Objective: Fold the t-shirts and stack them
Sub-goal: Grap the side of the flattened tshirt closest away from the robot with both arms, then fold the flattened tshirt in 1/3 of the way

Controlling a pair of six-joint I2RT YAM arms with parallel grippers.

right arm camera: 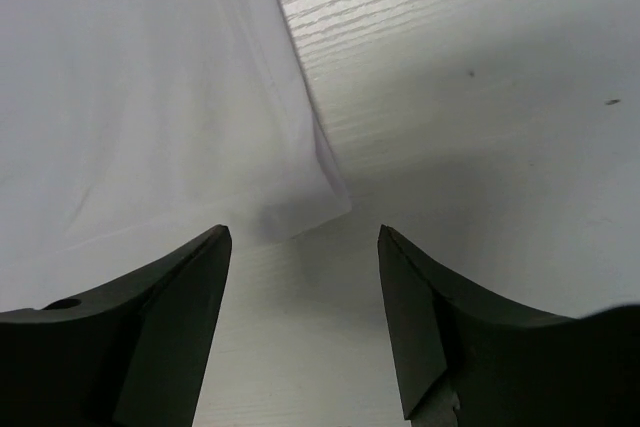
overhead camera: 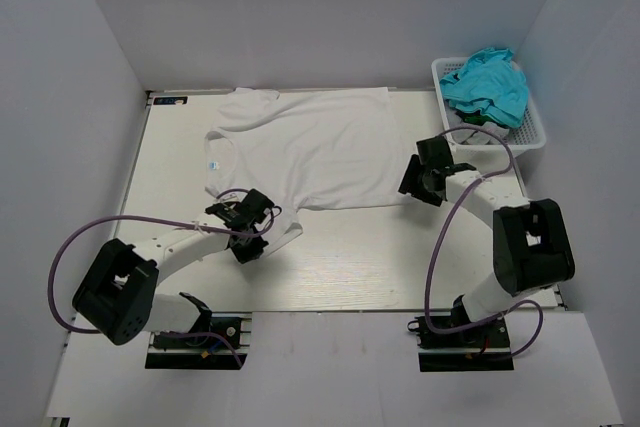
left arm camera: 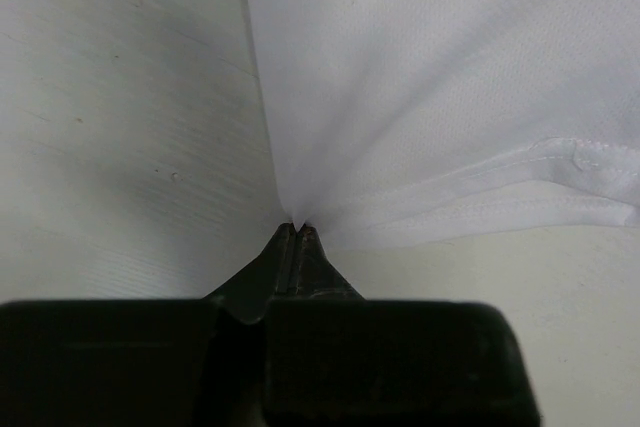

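A pale, wood-grained table (overhead camera: 340, 267) fills the floor of a plain white enclosure, with white walls (overhead camera: 320, 17) rising at 9, 12 and 3 o'clock. The two arm bases sit at the 6 o'clock edge.

At about 2 o'clock on the table stands a white plastic lattice basket (overhead camera: 537, 132). A crumpled teal garment (overhead camera: 488, 82) is heaped in it and rises above the rim. Something darker shows beneath it, too small to identify.

The white t-shirt (overhead camera: 320, 147) lies spread mostly flat on the far half of the table, left of the basket. Its long axis runs from 9 to 3 o'clock. The neck, with its small light-blue tag (overhead camera: 213, 164), points to 9 o'clock and the hem faces 3 o'clock. One sleeve (overhead camera: 243, 99) reaches towards 12 o'clock, and the other sleeve is drawn towards 6 o'clock.

The left gripper (overhead camera: 262, 217) is at that near sleeve. In its wrist view the fingers are pressed together on a pinch of the white cloth, which fans out in taut folds from the tips, with a stitched seam running off to the right.

The right gripper (overhead camera: 418, 179) hangs just beside the near hem corner (right arm camera: 330, 199), at the 3 o'clock end of the shirt. Its fingers are spread wide, and the corner lies flat on the table between and ahead of them, ungrasped.
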